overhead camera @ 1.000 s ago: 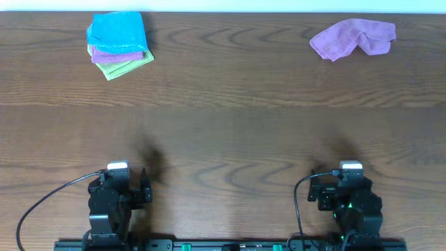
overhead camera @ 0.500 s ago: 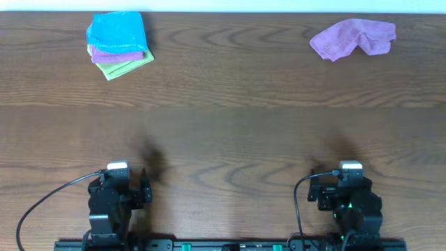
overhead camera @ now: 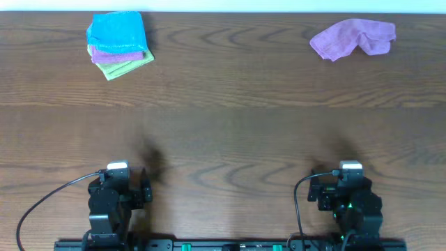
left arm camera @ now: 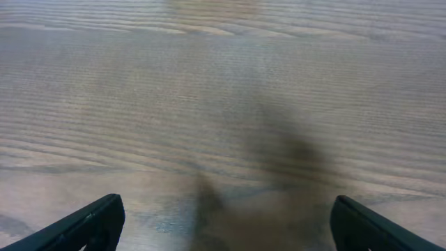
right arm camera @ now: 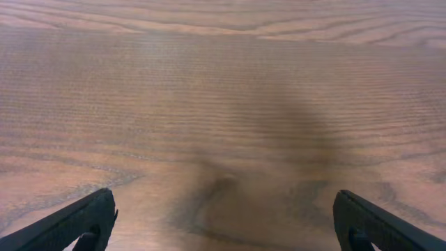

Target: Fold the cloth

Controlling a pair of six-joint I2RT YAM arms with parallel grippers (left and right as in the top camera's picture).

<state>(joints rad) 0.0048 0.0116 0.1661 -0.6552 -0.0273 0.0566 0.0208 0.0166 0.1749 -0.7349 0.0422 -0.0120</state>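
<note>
A brown wooden table (overhead camera: pixel 223 125) fills the overhead view, its grain running left to right. The two black arms sit at the near edge: the left arm (overhead camera: pixel 111 206) near left and the right arm (overhead camera: pixel 355 206) near right, well apart from each other, both drawn in low over their bases. A thin black cable (overhead camera: pixel 42 206) loops out to the left of the left arm. At the far left lies a stack of folded cloths (overhead camera: pixel 118 43), blue on top, purple under it and green at the bottom, sticking out toward the near side. At the far right lies the purple cloth (overhead camera: pixel 352 38), crumpled and unfolded, touching nothing else and well apart from both arms. The left gripper (left arm camera: pixel 224 219) has its jaws spread wide with nothing but bare wood between them, and the right gripper (right arm camera: pixel 223 213) is spread just as wide and also holds nothing
</note>
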